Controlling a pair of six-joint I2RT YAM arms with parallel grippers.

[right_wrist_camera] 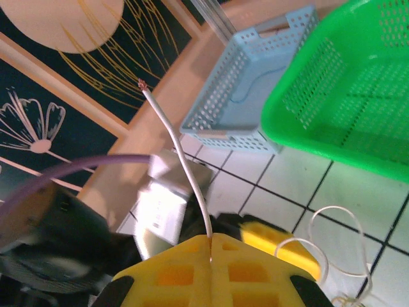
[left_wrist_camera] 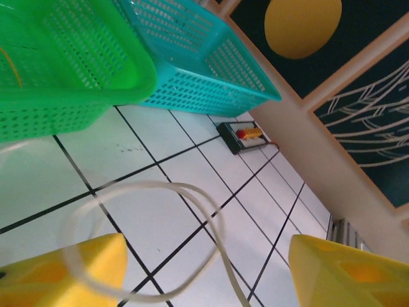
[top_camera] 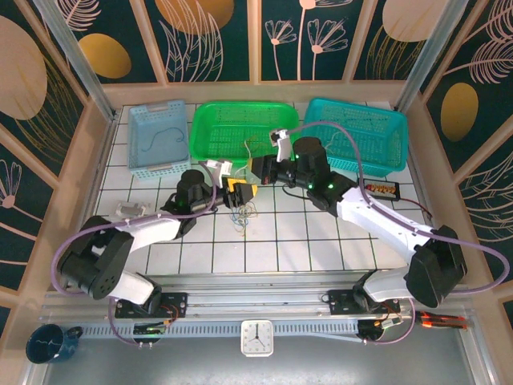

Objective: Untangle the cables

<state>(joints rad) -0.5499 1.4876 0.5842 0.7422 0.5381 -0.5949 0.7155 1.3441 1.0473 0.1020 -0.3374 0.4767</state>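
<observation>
Two arms [top_camera: 152,228] [top_camera: 377,216] inward, right claw [right_wrist_camera: 211,240] (pinching cable [right_wrist_camera: 182,160])

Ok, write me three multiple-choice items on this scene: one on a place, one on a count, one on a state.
1. Where is the green basket?
A. at the near table edge
B. between two other baskets
C. under the left arm

2. How many baskets stand on the table?
A. three
B. two
C. five

3. The right gripper is:
A. open
B. shut on nothing
C. shut on a whitish cable

Key: 1 B, the light blue basket and teal basket flank it; 2 A, those three line the far side; 3 C, the cable rises from between its closed fingers.
</observation>
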